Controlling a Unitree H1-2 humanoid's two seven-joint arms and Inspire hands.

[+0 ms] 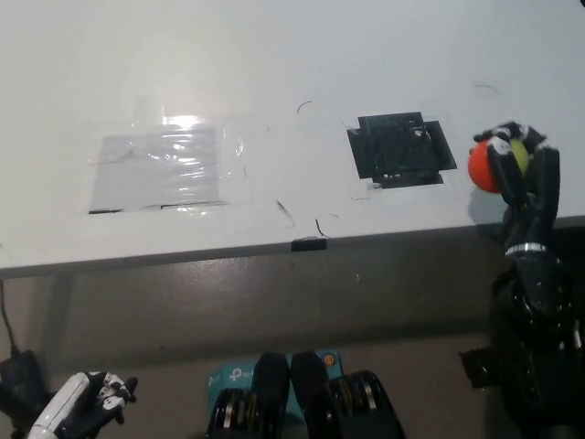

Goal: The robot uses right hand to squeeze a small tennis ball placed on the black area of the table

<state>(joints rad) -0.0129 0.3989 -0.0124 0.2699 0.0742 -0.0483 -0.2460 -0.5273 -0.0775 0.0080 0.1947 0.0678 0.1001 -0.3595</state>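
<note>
My black right hand (514, 169) is shut on a small orange and yellow tennis ball (487, 165), held well above the white table's right part. The black taped area (401, 149) lies a short way to the left of the ball, with nothing on it. My white left hand (82, 408) rests low at the bottom left, below the table's front edge; its fingers are curled shut.
A clear shiny plastic sheet (164, 166) is taped on the white table (292, 55) at the left. The table's front edge (274, 249) runs across the middle, with a small black tab (309, 243) on it. A teal box (228, 377) lies on the floor below.
</note>
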